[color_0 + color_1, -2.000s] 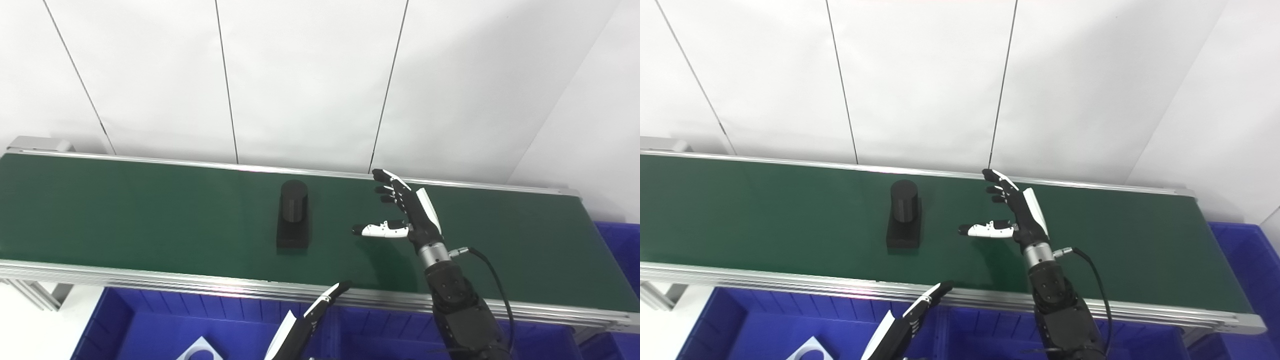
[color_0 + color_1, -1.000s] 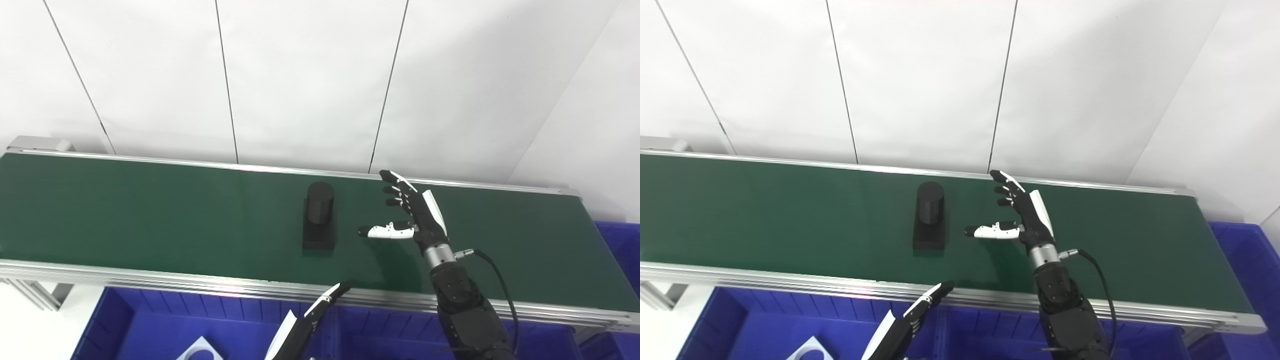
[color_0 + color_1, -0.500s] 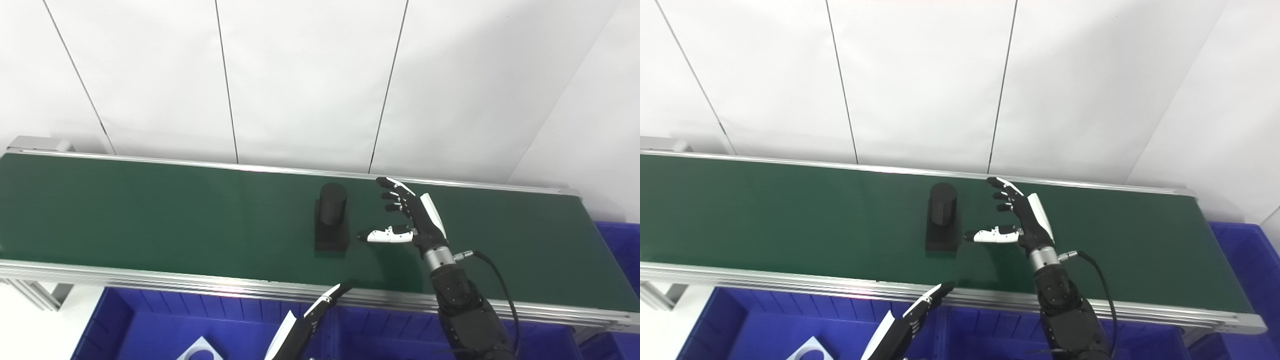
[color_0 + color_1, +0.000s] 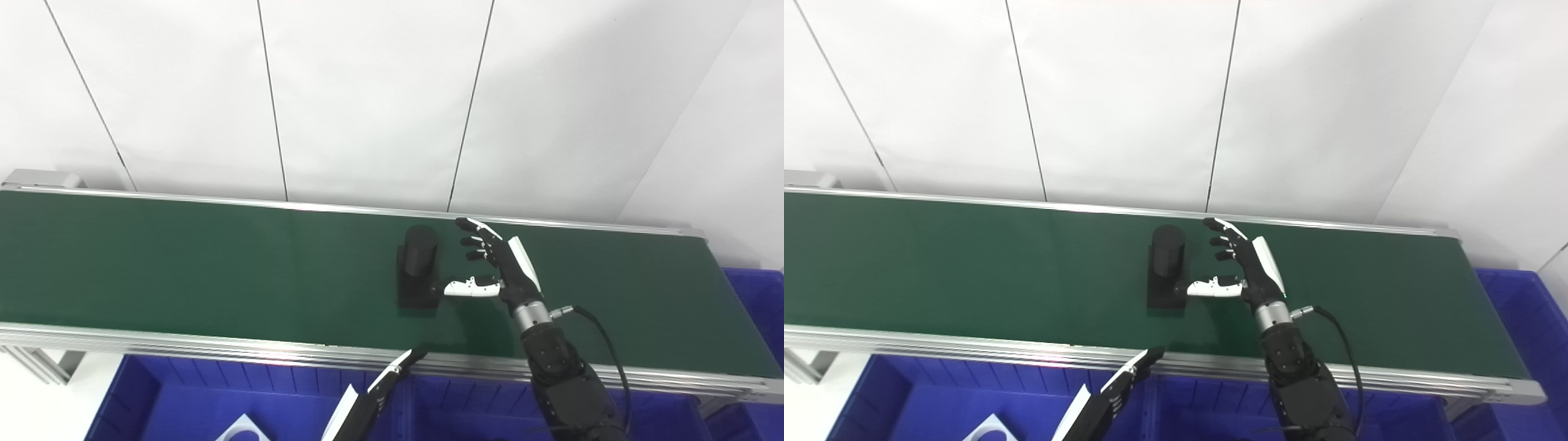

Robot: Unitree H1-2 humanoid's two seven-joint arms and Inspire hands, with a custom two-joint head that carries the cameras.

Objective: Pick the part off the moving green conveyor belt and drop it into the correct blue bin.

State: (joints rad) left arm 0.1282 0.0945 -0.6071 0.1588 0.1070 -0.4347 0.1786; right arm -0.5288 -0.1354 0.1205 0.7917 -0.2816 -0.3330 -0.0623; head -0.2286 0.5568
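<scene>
The black part (image 4: pixel 418 266), a cylinder on a flat base, stands on the green conveyor belt (image 4: pixel 184 263) about midway between its long edges. My right hand (image 4: pixel 497 266) is spread open just beside it, holding nothing, thumb tip at its base. My left hand (image 4: pixel 392 375) hangs below the belt's near edge over a blue bin (image 4: pixel 184 392), fingers straight, empty.
</scene>
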